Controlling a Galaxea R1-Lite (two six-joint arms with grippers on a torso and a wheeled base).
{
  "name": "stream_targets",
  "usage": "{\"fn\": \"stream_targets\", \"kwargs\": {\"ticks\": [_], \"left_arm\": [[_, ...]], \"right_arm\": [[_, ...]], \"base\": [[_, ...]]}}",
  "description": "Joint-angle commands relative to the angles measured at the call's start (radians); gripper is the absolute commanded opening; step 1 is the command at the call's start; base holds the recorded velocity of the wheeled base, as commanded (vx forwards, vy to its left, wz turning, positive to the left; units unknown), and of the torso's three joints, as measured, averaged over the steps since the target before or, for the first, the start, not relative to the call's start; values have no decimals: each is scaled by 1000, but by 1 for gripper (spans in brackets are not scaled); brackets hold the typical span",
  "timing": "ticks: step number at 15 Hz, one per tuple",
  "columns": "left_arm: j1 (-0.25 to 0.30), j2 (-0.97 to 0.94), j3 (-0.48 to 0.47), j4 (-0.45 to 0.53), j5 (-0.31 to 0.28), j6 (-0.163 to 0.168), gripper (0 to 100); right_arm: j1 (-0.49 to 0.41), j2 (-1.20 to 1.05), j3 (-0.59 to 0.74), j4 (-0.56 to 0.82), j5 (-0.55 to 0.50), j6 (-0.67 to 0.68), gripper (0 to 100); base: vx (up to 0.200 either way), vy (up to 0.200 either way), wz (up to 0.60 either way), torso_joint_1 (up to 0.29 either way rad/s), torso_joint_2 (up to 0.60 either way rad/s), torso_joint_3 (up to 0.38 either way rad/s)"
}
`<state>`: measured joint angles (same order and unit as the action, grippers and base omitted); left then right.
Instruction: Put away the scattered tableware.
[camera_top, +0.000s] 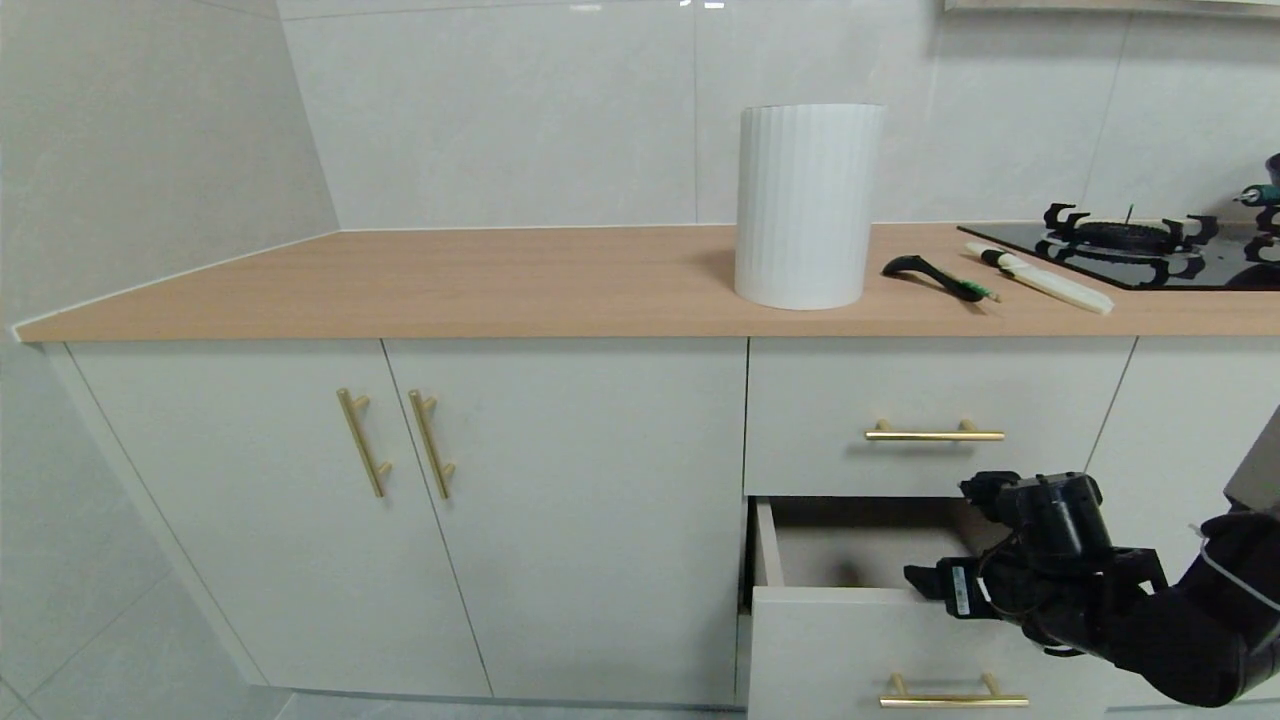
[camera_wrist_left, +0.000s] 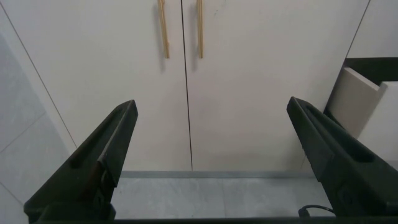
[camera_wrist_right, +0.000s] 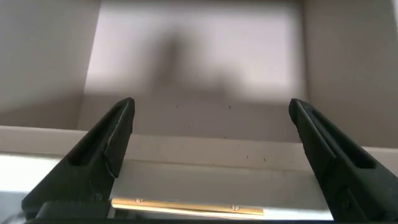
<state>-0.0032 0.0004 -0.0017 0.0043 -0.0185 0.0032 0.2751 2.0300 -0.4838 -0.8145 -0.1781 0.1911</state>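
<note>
The right gripper (camera_top: 937, 532) is hanging low in front of the cabinets, right over the pulled-out drawer (camera_top: 850, 640). Its jaws are spread wide with nothing between them. From the right wrist camera the same claw (camera_wrist_right: 211, 104) is looking at a slant into the drawer's bare pale bottom, with the gold drawer handle (camera_wrist_right: 186, 206) just under it.

The left gripper (camera_wrist_left: 211, 104) is also gaping wide and holding nothing. It's facing the double cabinet doors (camera_wrist_left: 186, 74) and the strip of floor below them, off to the left of the drawer.

Just above the pulled-out drawer, the top drawer (camera_top: 935, 400) is sitting closed. Above that, the wooden countertop (camera_top: 450, 290) is carrying everything else.

The tableware is lying up there toward the right end, closer to the front edge than to the wall. That puts it more or less straight above the right claw but well apart from it, with the closed drawer in between. The black-handled utensil (camera_top: 935, 275) is lying flat just right of the white ribbed container (camera_top: 808, 205). The pale long utensil (camera_top: 1040, 278) is lying flat at an angle just beside it, running along the front left corner of the gas hob (camera_top: 1130, 245). Can't tell exactly what kind of utensil either one is.
</note>
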Motion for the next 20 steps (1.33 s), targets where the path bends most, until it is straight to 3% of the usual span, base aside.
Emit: {"fn": "stream_targets", "kwargs": {"ticks": [1,7,16,20], "left_arm": [[0,0,0,0,0,0,100],[0,0,0,0,0,0,100],[0,0,0,0,0,0,100],[0,0,0,0,0,0,100]], "right_arm": [[1,-53,-4,11,8,-2,100],[3,-146,-12,244,48,-56,100],[21,-209,-19,445,49,-122,100],[55,-294,-33,638,49,-162,100]], "base": [[0,0,0,0,0,0],[0,0,0,0,0,0],[0,0,0,1,1,7],[0,0,0,0,0,0]]}}
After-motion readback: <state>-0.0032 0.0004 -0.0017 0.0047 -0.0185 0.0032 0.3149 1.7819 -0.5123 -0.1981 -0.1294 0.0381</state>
